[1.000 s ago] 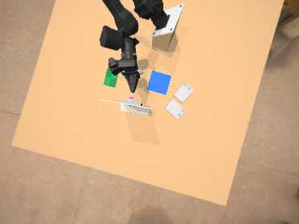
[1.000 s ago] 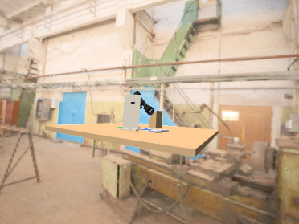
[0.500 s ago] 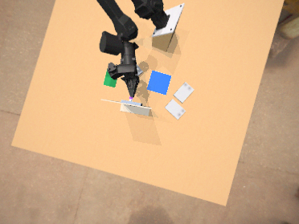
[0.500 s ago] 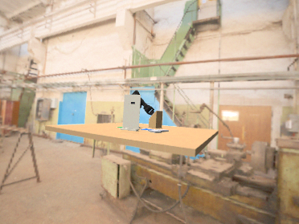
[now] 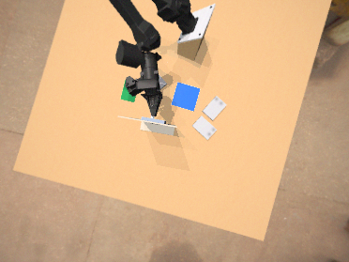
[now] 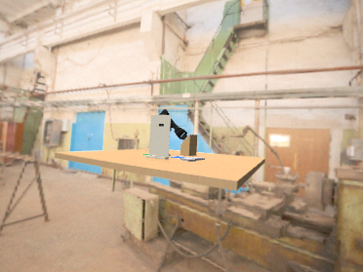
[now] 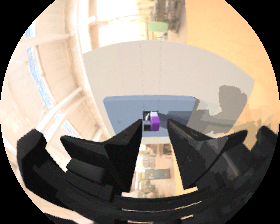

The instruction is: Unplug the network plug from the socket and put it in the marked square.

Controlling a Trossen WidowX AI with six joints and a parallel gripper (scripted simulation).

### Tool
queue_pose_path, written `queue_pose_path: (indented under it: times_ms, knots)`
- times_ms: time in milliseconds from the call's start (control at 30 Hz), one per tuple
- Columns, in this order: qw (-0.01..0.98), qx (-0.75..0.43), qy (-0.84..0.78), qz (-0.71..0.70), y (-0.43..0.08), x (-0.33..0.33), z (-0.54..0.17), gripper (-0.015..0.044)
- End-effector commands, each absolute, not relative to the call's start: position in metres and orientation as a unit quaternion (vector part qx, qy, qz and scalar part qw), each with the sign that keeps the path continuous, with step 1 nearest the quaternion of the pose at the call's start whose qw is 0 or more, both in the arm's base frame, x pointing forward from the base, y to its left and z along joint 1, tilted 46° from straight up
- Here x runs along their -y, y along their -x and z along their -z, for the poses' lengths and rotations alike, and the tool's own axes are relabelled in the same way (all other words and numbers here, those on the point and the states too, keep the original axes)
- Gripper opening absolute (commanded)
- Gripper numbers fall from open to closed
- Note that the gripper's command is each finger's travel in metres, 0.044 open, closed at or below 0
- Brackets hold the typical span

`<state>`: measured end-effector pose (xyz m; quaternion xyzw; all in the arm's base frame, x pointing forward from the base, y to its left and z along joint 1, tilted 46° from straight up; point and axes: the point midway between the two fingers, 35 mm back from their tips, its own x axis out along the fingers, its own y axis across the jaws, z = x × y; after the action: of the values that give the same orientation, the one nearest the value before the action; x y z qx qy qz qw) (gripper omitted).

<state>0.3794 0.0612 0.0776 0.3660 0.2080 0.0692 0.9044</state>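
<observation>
Pale, the upright panel [image 5: 161,129] [image 6: 159,139] [image 7: 135,65] spans the wrist view's upper middle. At centre, the purple-and-white plug [image 7: 154,121] sits at its socket, end-on, long axis pointing outward toward the spread gripper [image 5: 153,115] [image 7: 154,122].

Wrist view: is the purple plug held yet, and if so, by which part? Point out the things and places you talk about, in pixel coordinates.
Nothing is held; the purple plug [image 7: 155,123] sits in the panel's socket, beyond the parted fingertips of the end effector [image 5: 154,115] [image 7: 154,122].
</observation>
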Motion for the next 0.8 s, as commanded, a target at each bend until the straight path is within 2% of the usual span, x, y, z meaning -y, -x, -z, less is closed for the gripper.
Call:
queue_pose_path:
  times_ms: [0, 633, 767]
  knots:
    - [0.905, -0.203, -0.367, -0.068, -0.3820, -0.0607, -0.0801, 0.0129]
    - [0.905, -0.203, -0.367, -0.068, -0.3820, -0.0607, -0.0801, 0.0003]
    - [0.905, -0.203, -0.367, -0.068, -0.3819, -0.0607, -0.0801, 0.0000]
